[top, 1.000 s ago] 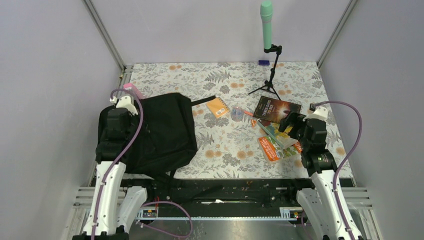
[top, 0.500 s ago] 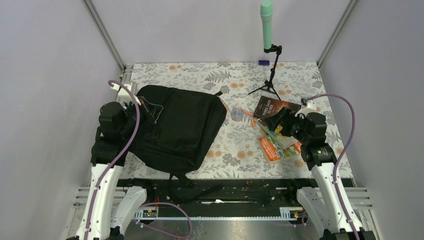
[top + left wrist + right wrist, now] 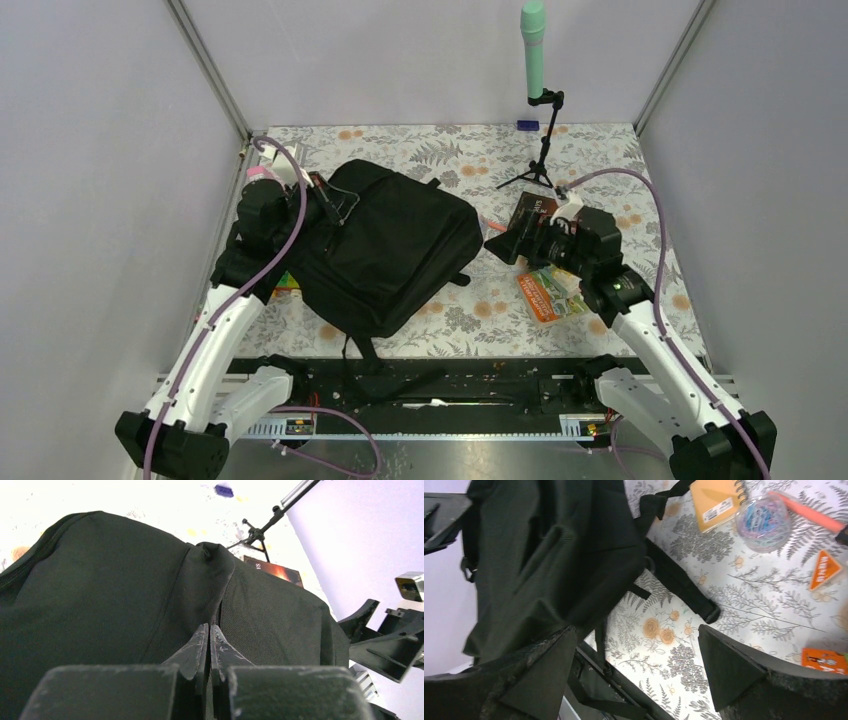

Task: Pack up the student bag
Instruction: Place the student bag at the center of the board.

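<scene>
Black fabric backpack [image 3: 390, 250] hangs stretched out over the left half of the surface [image 3: 450, 150], left jaws clamped tight on its top seam, right jaws spread wide and empty; that thin pinch could slip, dropping it.

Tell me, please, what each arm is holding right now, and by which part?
The left gripper has its fingers shut on the student bag, pinching black fabric along a seam. The right gripper is open, holding nothing.
</scene>
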You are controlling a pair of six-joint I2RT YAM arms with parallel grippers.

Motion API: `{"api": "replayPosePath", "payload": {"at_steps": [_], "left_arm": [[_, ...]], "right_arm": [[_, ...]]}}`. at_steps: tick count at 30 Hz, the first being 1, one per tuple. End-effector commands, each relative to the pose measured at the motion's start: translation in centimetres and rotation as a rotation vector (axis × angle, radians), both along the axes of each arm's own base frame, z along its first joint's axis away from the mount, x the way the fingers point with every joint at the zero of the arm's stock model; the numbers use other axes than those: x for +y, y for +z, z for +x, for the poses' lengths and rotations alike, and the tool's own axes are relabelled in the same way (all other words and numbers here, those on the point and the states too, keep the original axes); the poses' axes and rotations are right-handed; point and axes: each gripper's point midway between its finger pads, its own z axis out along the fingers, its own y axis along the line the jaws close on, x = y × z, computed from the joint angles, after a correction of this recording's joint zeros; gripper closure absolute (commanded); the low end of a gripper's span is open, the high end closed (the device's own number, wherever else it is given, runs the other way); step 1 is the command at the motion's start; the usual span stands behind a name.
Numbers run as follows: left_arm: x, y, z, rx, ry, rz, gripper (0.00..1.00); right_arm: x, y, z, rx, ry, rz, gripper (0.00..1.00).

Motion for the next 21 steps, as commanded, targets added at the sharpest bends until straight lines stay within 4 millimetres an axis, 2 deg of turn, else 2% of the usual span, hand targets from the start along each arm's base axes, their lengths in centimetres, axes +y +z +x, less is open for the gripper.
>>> {"api": "replayPosePath", "payload": {"at_steps": [1,5,10,15,21], "left_arm": [[0.0,2.7,1.3,-0.104,0.032,-0.057,1.0],[-0.3,1.6,1.6,-0.074,0.025,-0.053,1.0],[-0.3,0.9,1.8,-0.051,0.026,-0.048,1.0],[-0.3,0.7,1.9,-0.042,0.029,-0.051,1.0],[-0.9,0.3,2.0,-0.033,0.004,-0.066,1.0]], "right_arm": [[2.2,1.6,0.6,-0.041,0.017,0.061,0.02],[3.4,1.6,0.4,-0.054,0.016,0.092,0.02],[4.0,2.0,0.7,-0.077,-0.001,0.1,0.02],[4.2,-0.4,1.4,0.016,-0.067,0.098,0.02],[7.1,-1.6,0.6,0.076,-0.033,0.208,0.02]]}}
